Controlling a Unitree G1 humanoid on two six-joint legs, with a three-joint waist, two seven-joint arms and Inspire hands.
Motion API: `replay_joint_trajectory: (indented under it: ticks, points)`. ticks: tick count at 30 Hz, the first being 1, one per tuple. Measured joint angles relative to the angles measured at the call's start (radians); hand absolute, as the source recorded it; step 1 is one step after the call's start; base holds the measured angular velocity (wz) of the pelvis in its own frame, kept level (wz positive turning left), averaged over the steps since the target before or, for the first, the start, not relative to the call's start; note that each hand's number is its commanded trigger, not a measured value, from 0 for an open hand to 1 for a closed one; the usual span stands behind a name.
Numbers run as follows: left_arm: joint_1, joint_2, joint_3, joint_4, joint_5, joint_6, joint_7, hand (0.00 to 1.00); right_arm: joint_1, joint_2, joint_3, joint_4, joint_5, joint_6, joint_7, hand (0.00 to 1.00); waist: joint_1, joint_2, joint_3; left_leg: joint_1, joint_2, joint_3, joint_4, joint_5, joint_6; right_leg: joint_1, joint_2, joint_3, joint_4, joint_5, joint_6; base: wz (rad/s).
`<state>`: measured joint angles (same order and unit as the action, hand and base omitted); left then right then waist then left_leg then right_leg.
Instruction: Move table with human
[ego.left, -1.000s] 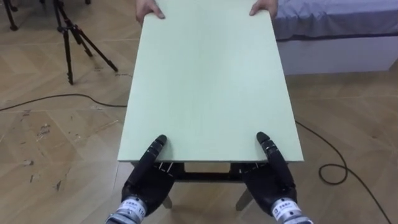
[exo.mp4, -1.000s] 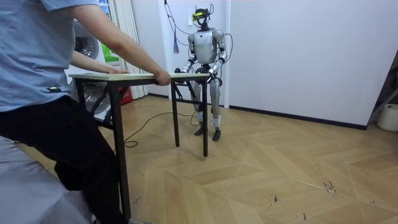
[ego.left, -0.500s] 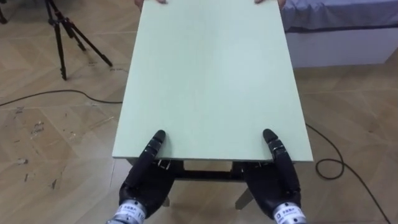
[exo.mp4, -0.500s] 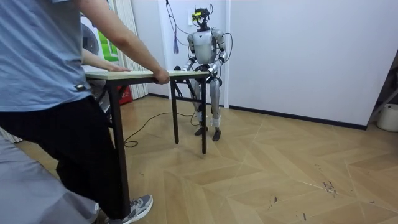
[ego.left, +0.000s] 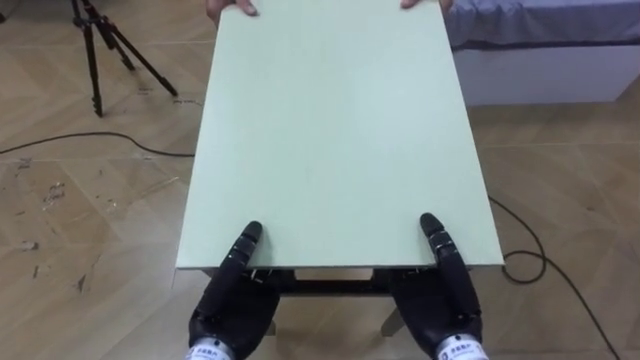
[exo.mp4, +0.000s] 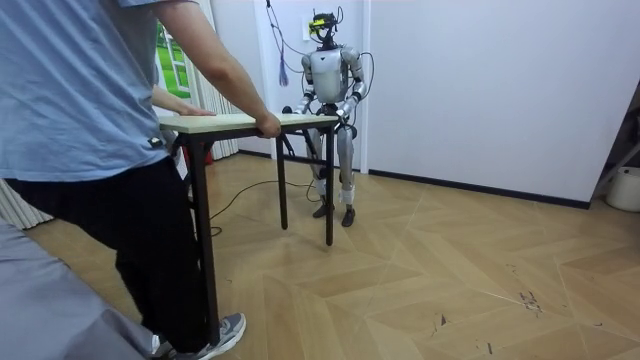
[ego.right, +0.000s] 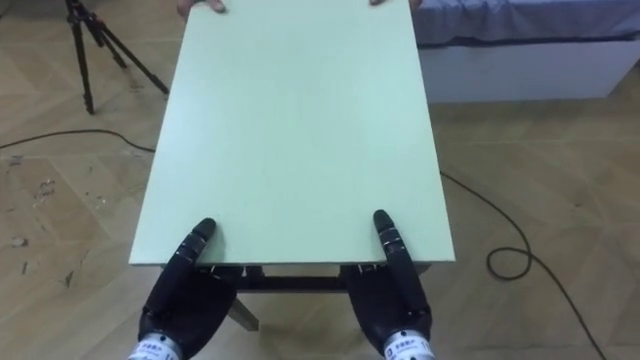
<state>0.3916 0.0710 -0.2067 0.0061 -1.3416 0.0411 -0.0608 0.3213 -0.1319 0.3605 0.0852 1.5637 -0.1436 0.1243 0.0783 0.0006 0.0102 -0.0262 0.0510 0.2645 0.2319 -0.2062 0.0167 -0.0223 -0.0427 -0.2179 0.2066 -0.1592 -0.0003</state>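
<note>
Two dark thumbs lie flat on the pale green table (ego.left: 335, 130) in the left eye view, one near each corner of the short edge nearest the robot. From there the left hand (ego.left: 232, 305) and the right hand (ego.left: 442, 300) go under the board, so I cannot tell how firmly either one clamps it. At the far edge a person's hands (ego.left: 228, 8) rest on the two corners. A tripod (ego.left: 95, 50) stands off the far left corner. A cable (ego.left: 90, 152) runs over the floor on the left. A bed (ego.left: 545, 60) lies just beside the far right corner.

In the room view the table stretches level between the person (exo.mp4: 90, 120) in the foreground and the robot, which stands upright by the white wall. The person's legs are apart, as in a stride. I cannot tell whether the table legs clear the floor.

The right eye view shows a second cable loop (ego.right: 510, 258) on the floor to the right of the robot's end.

As I judge the risks, a pull from the person faster than the robot can step would drag the edge out from under those thumbs and drop that end. A swing to the right would knock the corner into the bed, and a swing to the left would hit the tripod. Either cable could catch a table leg or a foot.
</note>
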Motion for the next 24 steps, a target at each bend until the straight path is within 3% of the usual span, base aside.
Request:
replay_joint_trajectory:
  ticks: [3, 7, 8, 10, 11, 12, 14, 15, 16, 17, 18, 19, 20, 21, 22, 23, 24]
  points:
    - [0.002, 0.011, -0.027, 0.001, 0.001, -0.027, 0.0, 1.0, 0.008, -0.012, 0.011, 0.0, 0.007, -0.01, 0.01, 1.0, 0.004, -0.004, 0.0013, -0.037, 0.014, -0.003, 0.071, -0.006, -0.008, -0.008, 0.004, -0.004, 0.006, 0.002, -0.004, 0.02]
    - [0.003, 0.006, -0.045, 0.001, 0.003, -0.042, -0.001, 1.0, 0.008, -0.02, 0.008, 0.0, 0.01, -0.014, 0.018, 1.0, 0.042, 0.003, 0.0017, -0.108, 0.028, -0.035, 0.169, -0.003, -0.016, -0.048, 0.017, -0.027, 0.026, 0.012, -0.026, -0.19]
    - [0.002, 0.004, -0.05, 0.001, 0.001, -0.042, -0.001, 1.0, 0.007, -0.027, 0.008, -0.005, 0.01, -0.02, 0.023, 1.0, 0.041, 0.011, 0.0001, -0.126, 0.028, -0.049, 0.161, 0.004, -0.043, -0.066, 0.019, -0.039, 0.013, 0.018, -0.038, -0.04]
    - [0.003, -0.009, -0.044, 0.002, -0.01, -0.042, -0.002, 1.0, 0.004, -0.044, 0.004, -0.023, 0.008, -0.018, 0.024, 1.0, 0.043, 0.033, 0.0053, -0.154, 0.056, -0.045, 0.227, -0.028, -0.081, -0.106, 0.013, -0.093, 0.021, 0.03, -0.059, -0.36]
    - [0.022, -0.018, -0.043, 0.003, -0.024, -0.042, -0.004, 1.0, -0.006, -0.063, 0.007, -0.024, 0.005, -0.007, 0.015, 1.0, 0.061, 0.061, 0.0046, -0.156, 0.101, -0.032, 0.377, -0.071, -0.094, -0.114, 0.032, -0.126, 0.04, 0.038, -0.073, -0.78]
    - [0.038, -0.018, -0.044, 0.003, -0.044, -0.041, -0.011, 1.0, -0.013, -0.066, 0.007, -0.024, -0.008, 0.003, 0.005, 1.0, 0.055, 0.078, 0.0055, -0.137, 0.128, -0.036, 0.48, -0.083, -0.096, -0.112, 0.041, -0.159, 0.052, 0.04, -0.082, -0.64]
    - [0.039, -0.019, -0.045, 0.003, -0.06, -0.035, -0.011, 1.0, -0.015, -0.065, 0.003, -0.026, -0.017, 0.005, 0.003, 1.0, 0.034, 0.095, 0.0071, -0.09, 0.137, -0.051, 0.507, -0.086, -0.099, -0.133, 0.042, -0.213, 0.072, 0.044, -0.089, 0.02]
    - [0.026, -0.01, -0.044, 0.003, -0.072, -0.032, -0.01, 1.0, -0.019, -0.057, -0.006, -0.027, -0.028, 0.012, 0.003, 1.0, 0.012, 0.096, 0.009, -0.053, 0.14, -0.05, 0.44, -0.127, -0.104, -0.162, 0.036, -0.224, 0.102, 0.045, -0.09, 0.23]
    - [0.017, -0.005, -0.044, 0.003, -0.082, -0.028, -0.007, 1.0, -0.022, -0.054, -0.01, -0.027, -0.034, 0.015, 0.003, 1.0, 0.002, 0.096, 0.0102, -0.034, 0.139, -0.044, 0.383, -0.156, -0.104, -0.181, 0.03, -0.224, 0.125, 0.045, -0.09, 0.24]
    - [-0.01, 0.0, -0.047, 0.003, -0.079, -0.023, 0.005, 1.0, -0.025, -0.045, -0.024, -0.029, -0.034, 0.016, 0.007, 1.0, -0.001, 0.098, 0.0109, 0.006, 0.129, -0.011, 0.269, -0.204, -0.089, -0.233, 0.013, -0.224, 0.189, 0.046, -0.092, 0.29]
    - [-0.042, 0.001, -0.056, 0.003, -0.071, -0.024, 0.021, 1.0, -0.025, -0.026, -0.051, -0.03, -0.041, 0.017, 0.009, 1.0, -0.01, 0.097, 0.0139, 0.017, 0.107, 0.004, 0.192, -0.23, -0.056, -0.296, -0.022, -0.225, 0.279, 0.046, -0.092, 0.31]
    - [-0.062, 0.018, -0.072, 0.004, -0.07, -0.032, 0.025, 1.0, -0.022, -0.016, -0.075, -0.032, -0.043, 0.022, 0.012, 1.0, -0.023, 0.086, 0.0285, 0.006, 0.069, -0.009, 0.186, -0.22, -0.014, -0.383, -0.082, -0.228, 0.386, 0.044, -0.058, 0.22]
    - [-0.061, 0.022, -0.079, 0.002, -0.077, -0.037, 0.024, 1.0, -0.02, -0.016, -0.078, -0.032, -0.044, 0.026, 0.012, 1.0, -0.027, 0.078, 0.0229, -0.003, 0.055, -0.029, 0.191, -0.216, -0.007, -0.402, -0.084, -0.214, 0.356, 0.051, -0.033, 0.05]
    - [-0.061, 0.048, -0.086, 0.001, -0.094, -0.042, 0.02, 1.0, -0.015, -0.016, -0.078, -0.032, -0.042, 0.039, 0.012, 1.0, -0.027, 0.078, 0.0213, -0.033, 0.037, -0.057, 0.215, -0.214, -0.002, -0.417, -0.088, -0.2, 0.23, 0.12, -0.01, 0.08]
    - [-0.061, 0.057, -0.088, 0.001, -0.095, -0.041, 0.02, 1.0, -0.008, -0.011, -0.078, -0.032, -0.042, 0.043, 0.014, 1.0, -0.036, 0.075, 0.0209, -0.047, 0.023, -0.06, 0.224, -0.214, 0.001, -0.419, -0.104, -0.202, 0.182, 0.19, -0.015, 0.46]
    - [-0.058, 0.062, -0.094, 0.013, -0.094, -0.04, 0.021, 1.0, 0.017, 0.007, -0.079, -0.031, -0.045, 0.047, 0.025, 1.0, -0.055, 0.07, 0.0171, -0.062, -0.006, -0.048, 0.241, -0.222, 0.016, -0.409, -0.142, -0.196, 0.151, 0.298, -0.04, 0.43]
    - [-0.056, 0.053, -0.091, 0.029, -0.081, -0.04, 0.021, 1.0, 0.024, 0.007, -0.08, -0.023, -0.045, 0.05, 0.033, 1.0, -0.043, 0.075, 0.0186, -0.067, -0.015, -0.012, 0.251, -0.226, 0.026, -0.406, -0.155, -0.195, 0.135, 0.299, -0.048, 0.27]
